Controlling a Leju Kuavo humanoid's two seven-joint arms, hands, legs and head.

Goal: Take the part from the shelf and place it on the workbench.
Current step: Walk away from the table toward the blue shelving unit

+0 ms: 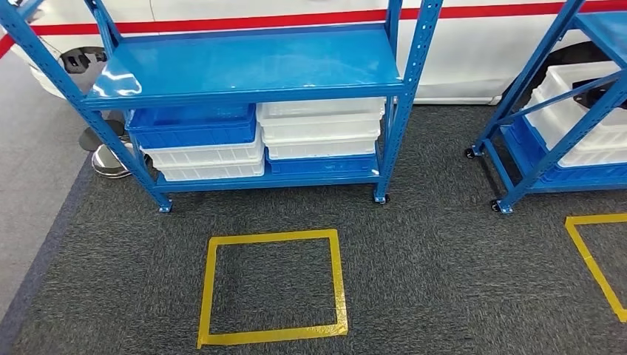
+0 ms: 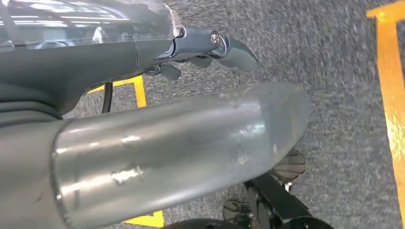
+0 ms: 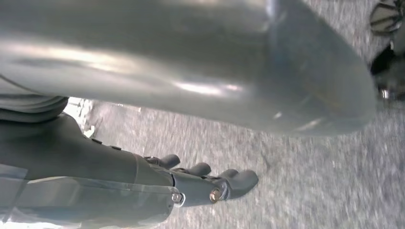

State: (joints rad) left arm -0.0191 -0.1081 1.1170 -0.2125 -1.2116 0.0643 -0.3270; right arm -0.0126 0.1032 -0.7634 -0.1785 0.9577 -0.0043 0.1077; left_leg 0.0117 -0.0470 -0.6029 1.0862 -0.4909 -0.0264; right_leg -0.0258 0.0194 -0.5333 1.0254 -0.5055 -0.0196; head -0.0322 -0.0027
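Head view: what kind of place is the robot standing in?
Probably a workshop or storeroom. A blue metal shelf holds stacked white bins and blue bins, and yellow tape squares mark spots on the grey carpet.

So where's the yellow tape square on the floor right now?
In the head view, the yellow tape square lies on the dark carpet, in front of the blue shelf, slightly left of centre.

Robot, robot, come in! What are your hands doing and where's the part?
Left hand and right hand hang over grey carpet, holding nothing. Blue shelf ahead, top board bare, stacked bins below; can't pick out the part. Path across the yellow tape square looks free.
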